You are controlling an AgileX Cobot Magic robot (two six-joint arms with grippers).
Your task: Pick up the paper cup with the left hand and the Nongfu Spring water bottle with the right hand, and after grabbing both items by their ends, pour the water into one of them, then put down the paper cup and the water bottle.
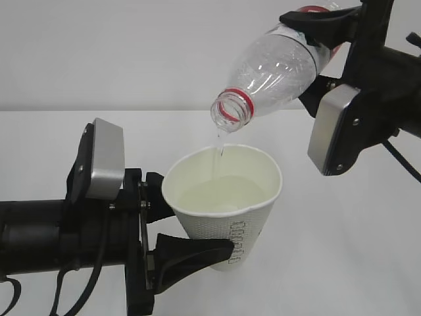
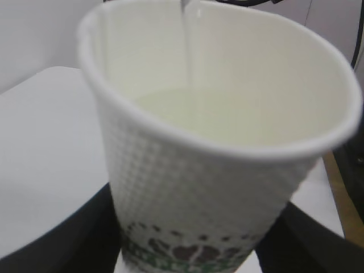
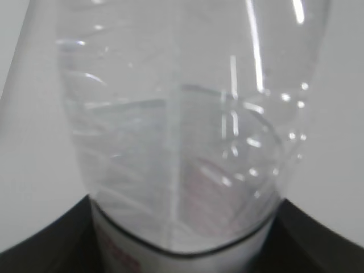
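Cup (image 1: 223,207) in your left hand (image 1: 187,227), bottle (image 1: 276,66) in right hand (image 1: 322,29); pour underway, water (image 1: 217,197) partway up. Left: finish, set both on worktop (image 1: 355,250).

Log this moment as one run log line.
phase: pouring | left claw: holds paper cup upright | right claw: holds Nongfu Spring water bottle tilted, mouth above cup | water: thin stream into cup

Slanted exterior view; wrist cameras hug paper cup (image 2: 222,170), bottle (image 3: 182,131).
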